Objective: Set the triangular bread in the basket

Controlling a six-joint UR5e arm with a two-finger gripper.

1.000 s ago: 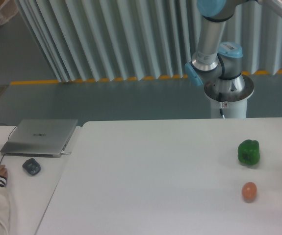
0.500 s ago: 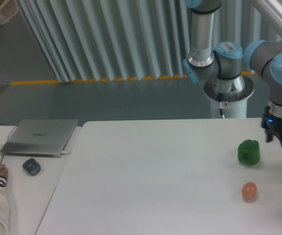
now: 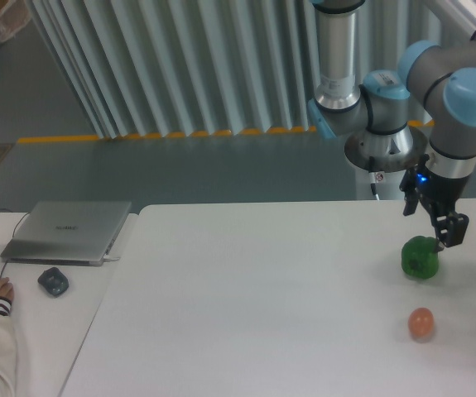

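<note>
No legible text; faint logo on laptop point(image 3: 68, 231) lid, unreadable.

The white bench point(image 3: 262, 289) carries a green pepper point(image 3: 419, 258) near its right edge and a small pinkish-brown ball point(image 3: 420, 322) just in front of it. On the adjoining surface to the left lie a closed laptop point(image 3: 68, 231) and a dark mouse point(image 3: 53, 282).

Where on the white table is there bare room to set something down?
The white table is bare from its left edge across to the green pepper and egg-like ball. The right side is crowded: the gripper hangs well above the table.
</note>
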